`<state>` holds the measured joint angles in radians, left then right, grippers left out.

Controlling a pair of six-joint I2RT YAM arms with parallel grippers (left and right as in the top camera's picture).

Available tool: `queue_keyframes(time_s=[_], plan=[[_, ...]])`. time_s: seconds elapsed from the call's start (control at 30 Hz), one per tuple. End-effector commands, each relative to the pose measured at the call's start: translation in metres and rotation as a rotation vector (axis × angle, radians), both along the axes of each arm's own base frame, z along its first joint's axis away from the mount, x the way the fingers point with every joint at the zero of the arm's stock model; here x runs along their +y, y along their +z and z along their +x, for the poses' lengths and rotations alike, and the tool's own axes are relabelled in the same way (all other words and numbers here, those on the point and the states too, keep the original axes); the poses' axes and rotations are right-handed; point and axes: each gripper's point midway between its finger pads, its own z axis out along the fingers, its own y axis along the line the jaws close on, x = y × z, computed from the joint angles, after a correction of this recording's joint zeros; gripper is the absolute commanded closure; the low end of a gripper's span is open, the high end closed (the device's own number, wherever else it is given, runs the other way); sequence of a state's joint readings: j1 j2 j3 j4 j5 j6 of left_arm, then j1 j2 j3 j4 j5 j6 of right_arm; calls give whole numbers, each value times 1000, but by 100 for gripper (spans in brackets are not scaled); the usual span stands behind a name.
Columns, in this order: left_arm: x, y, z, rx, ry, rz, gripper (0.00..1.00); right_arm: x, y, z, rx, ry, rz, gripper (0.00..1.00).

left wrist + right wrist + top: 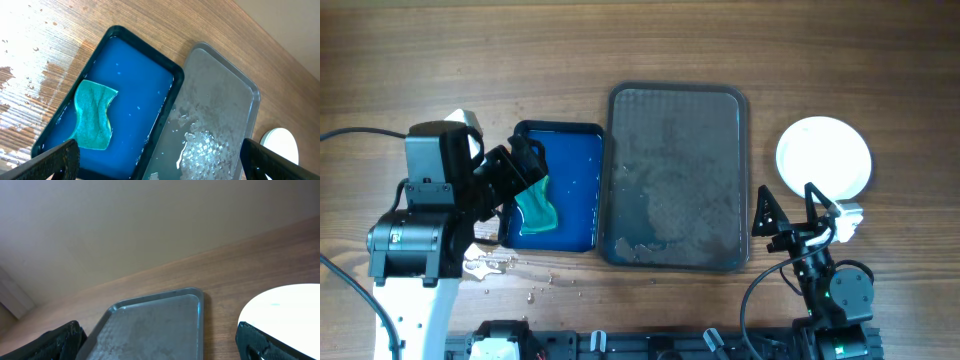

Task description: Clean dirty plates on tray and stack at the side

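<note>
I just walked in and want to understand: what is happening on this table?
Nothing is held now: both grippers are open. The left gripper hovers over the blue tray, where a teal sponge lies. The grey tray is wet and bare. The plates sit clean and white beside the right gripper; their number I cannot tell.

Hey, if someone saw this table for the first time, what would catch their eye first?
Likely the bright blue tray left of centre, with a teal cloth lying in its near left part. Then the large grey tray beside it, wet and bare of plates, and a clean white plate on the table to its right.
</note>
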<state>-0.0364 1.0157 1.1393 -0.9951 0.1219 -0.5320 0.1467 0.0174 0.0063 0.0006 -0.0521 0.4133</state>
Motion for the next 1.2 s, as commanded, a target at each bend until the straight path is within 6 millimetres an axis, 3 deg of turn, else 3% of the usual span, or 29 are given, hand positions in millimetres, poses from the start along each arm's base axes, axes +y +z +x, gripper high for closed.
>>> queue_keyframes(time_s=[0.0, 0.33, 0.43, 0.6, 0.77, 0.93, 1.17], plan=[[-1, 5, 1, -13, -7, -4, 0, 2, 3, -1, -12, 12, 18, 0], [-1, 5, 1, -15, -6, -4, 0, 2, 3, -1, -12, 12, 18, 0], [1, 15, -8, -59, -7, 7, 0, 2, 3, -1, -12, 12, 18, 0], [19, 44, -34, -279, 34, 70, 0, 2, 3, -1, -12, 12, 18, 0], [22, 48, -43, -523, 7, 131, 0, 2, 3, -1, -12, 12, 18, 0], [14, 26, -47, -757, -33, 136, 0, 2, 3, -1, -12, 12, 18, 0], [6, -30, -40, -896, -61, 103, 0, 2, 3, -1, -12, 12, 18, 0]])
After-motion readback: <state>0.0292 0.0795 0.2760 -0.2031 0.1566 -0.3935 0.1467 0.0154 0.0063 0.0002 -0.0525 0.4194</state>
